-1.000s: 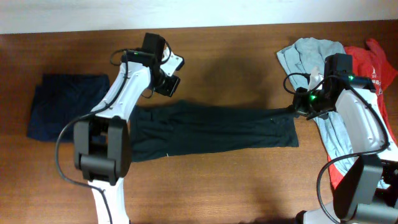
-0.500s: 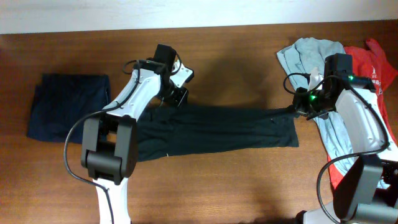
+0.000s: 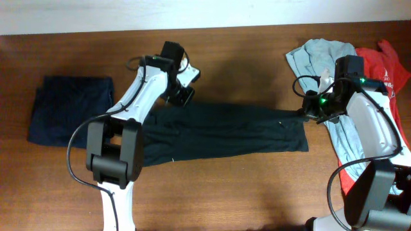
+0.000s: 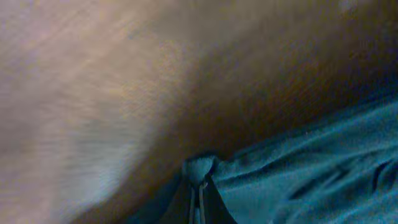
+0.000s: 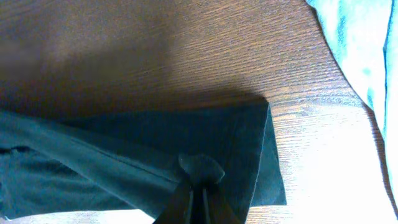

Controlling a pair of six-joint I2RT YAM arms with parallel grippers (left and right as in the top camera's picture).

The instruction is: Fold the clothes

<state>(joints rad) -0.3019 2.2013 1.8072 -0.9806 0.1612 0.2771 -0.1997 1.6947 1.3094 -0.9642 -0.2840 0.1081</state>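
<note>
So the black garment (image 3: 218,131) lies stretched out long across the middle of the table (image 3: 244,58). The left gripper (image 3: 183,99) is pinched tight on its upper edge, and the right gripper (image 3: 306,114) is clamped on its top-right corner.

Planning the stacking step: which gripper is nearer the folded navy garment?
Left. The left gripper pinches the black garment right of the navy garment; the right gripper holds the black one's far end.

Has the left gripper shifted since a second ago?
Yes. The left gripper moved toward image right, farther from the folded navy garment, onto the upper edge of the black garment.
</note>
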